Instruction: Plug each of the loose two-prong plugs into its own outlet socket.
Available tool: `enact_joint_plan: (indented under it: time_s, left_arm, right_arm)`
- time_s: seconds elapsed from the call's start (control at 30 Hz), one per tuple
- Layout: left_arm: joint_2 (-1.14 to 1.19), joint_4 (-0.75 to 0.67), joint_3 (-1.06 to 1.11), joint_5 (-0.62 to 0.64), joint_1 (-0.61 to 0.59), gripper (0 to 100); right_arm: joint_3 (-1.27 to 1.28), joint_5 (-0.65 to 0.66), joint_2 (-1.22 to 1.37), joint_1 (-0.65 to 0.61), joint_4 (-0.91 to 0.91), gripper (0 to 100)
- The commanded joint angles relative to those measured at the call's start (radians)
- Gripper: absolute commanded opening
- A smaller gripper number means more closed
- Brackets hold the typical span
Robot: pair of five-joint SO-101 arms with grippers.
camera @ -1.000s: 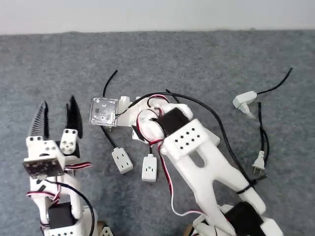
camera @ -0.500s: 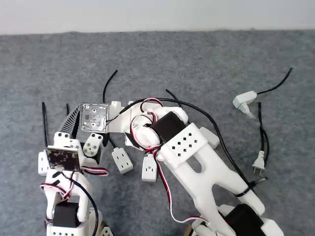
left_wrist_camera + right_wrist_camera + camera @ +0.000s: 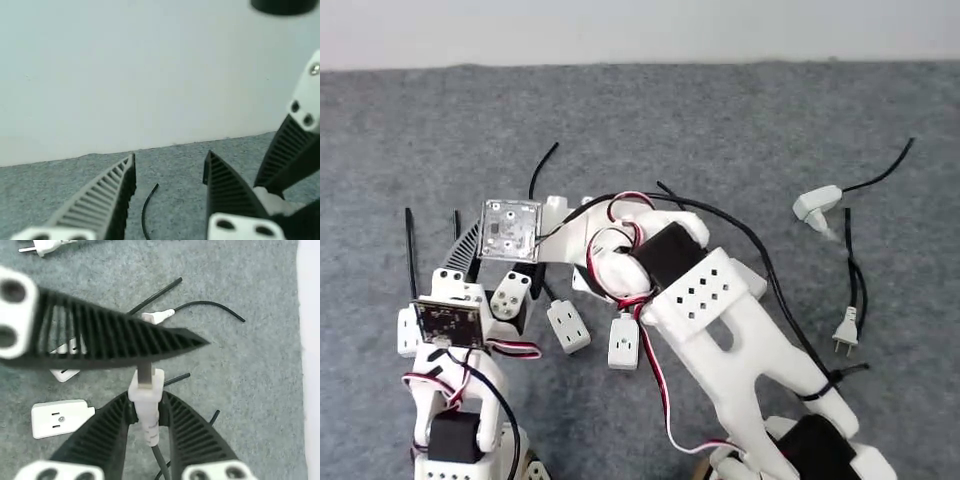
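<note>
R gripper (image 3: 146,402) was clamped on a white plug (image 3: 144,387), prongs fwd, close by the L gripper (image 3: 169,159), whose jaws stood apart w/ nothing between. Left socket (image 3: 567,327) and right socket (image 3: 623,340) lay empty. Angled plug (image 3: 817,205) and small plug (image 3: 845,333) sat loose, well apart from them. Nothing plugged in yet, I'd say; all of it left to do.

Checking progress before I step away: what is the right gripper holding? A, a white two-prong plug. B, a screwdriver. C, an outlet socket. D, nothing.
A: the right wrist view shows the right gripper clamped on a white plug, prongs pointing out past its fingertips.
</note>
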Motion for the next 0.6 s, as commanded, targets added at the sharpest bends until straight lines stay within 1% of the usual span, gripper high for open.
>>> enact_joint_plan:
  time_s: [0.0,0.2,0.37,0.57]
  left_arm:
    - [-0.017,-0.008,-0.001,0.006,0.005,22]
    - [-0.017,-0.011,0.008,0.005,0.005,22]
    - [-0.015,-0.086,0.064,0.005,0.005,22]
    - [-0.015,-0.086,0.071,-0.023,0.034,22]
  right_arm:
    - [-0.068,-0.014,-0.054,-0.035,0.016,0.9]
    - [-0.107,-0.014,-0.061,-0.054,0.064,0.9]
    - [-0.146,-0.028,-0.067,-0.058,0.087,0.9]
    - [-0.193,-0.035,-0.068,-0.058,0.136,0.9]
